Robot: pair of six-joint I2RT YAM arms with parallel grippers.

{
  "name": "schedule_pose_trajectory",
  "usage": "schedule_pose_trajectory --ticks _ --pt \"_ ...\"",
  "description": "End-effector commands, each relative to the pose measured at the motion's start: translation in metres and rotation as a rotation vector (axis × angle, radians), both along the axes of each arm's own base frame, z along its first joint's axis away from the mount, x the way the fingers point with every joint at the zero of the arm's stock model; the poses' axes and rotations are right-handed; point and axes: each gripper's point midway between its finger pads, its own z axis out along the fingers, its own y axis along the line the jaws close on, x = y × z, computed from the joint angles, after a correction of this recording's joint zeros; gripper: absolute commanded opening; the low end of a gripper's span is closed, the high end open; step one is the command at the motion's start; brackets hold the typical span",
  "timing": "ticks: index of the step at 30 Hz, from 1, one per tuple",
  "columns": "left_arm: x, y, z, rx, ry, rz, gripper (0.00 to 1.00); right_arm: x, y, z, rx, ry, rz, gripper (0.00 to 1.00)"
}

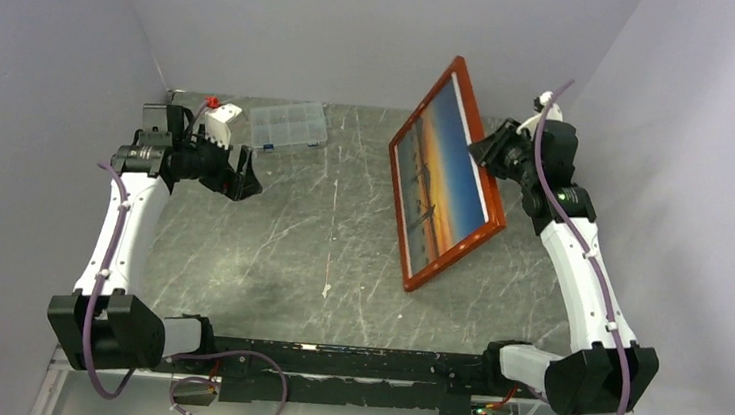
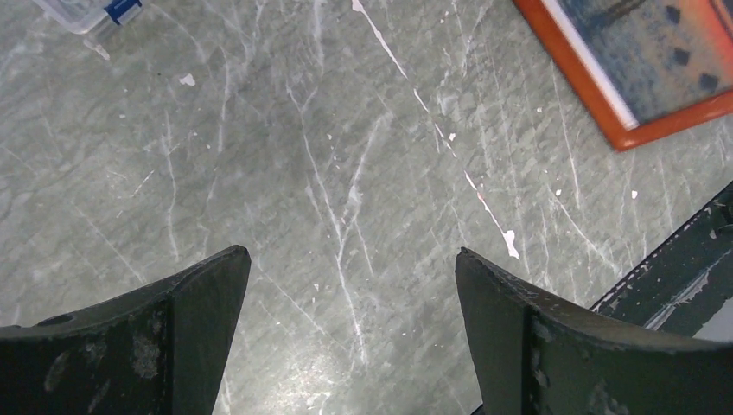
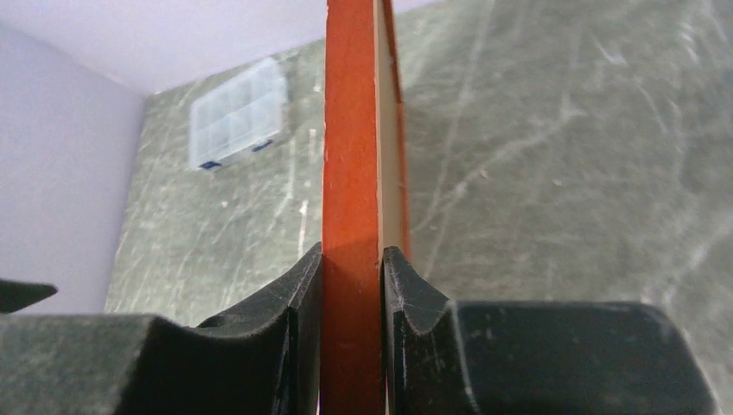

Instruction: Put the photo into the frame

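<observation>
The right gripper (image 1: 489, 150) is clamped on the right edge of the frame (image 1: 455, 255), which stands tilted at the right of the table (image 1: 301, 232), near corner low, the photo (image 1: 441, 179) showing inside it. It's a thin pinch on one edge, so the frame could swing, slip and slap down. The left gripper (image 1: 246, 175), jaws spread wide at far left, is too far off to steady it.

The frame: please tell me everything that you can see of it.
The frame is a large rectangle with a thin reddish-orange border, wood by its look, and holds a sunset photo. It stands tilted at the right of the table, lower long edge down. The right gripper is clamped on its upper long edge.
</observation>
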Motion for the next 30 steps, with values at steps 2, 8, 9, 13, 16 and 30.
schedule_pose_trajectory --ticks 2,8,9,13,16,30 --pt "0.004 -0.008 -0.005 -0.067 0.013 -0.035 0.94 -0.057 -0.017 -0.114 0.004 0.418 -0.020 0.00" --pt "0.005 -0.011 -0.007 -0.085 0.025 -0.050 0.93 -0.066 -0.016 -0.125 0.019 0.439 0.004 0.00" --pt "0.005 -0.011 -0.008 -0.082 0.023 -0.048 0.93 -0.067 -0.012 -0.128 0.036 0.437 0.016 0.00" --pt "0.001 -0.009 -0.014 -0.063 0.026 -0.053 0.93 -0.075 0.005 -0.146 0.129 0.428 0.078 0.00" --pt "-0.005 -0.008 -0.026 -0.043 0.056 -0.071 0.93 -0.081 0.015 -0.161 0.180 0.429 0.131 0.00" --pt "-0.026 0.000 -0.069 0.018 0.127 -0.092 0.92 -0.094 0.047 -0.212 0.307 0.520 0.336 0.00"
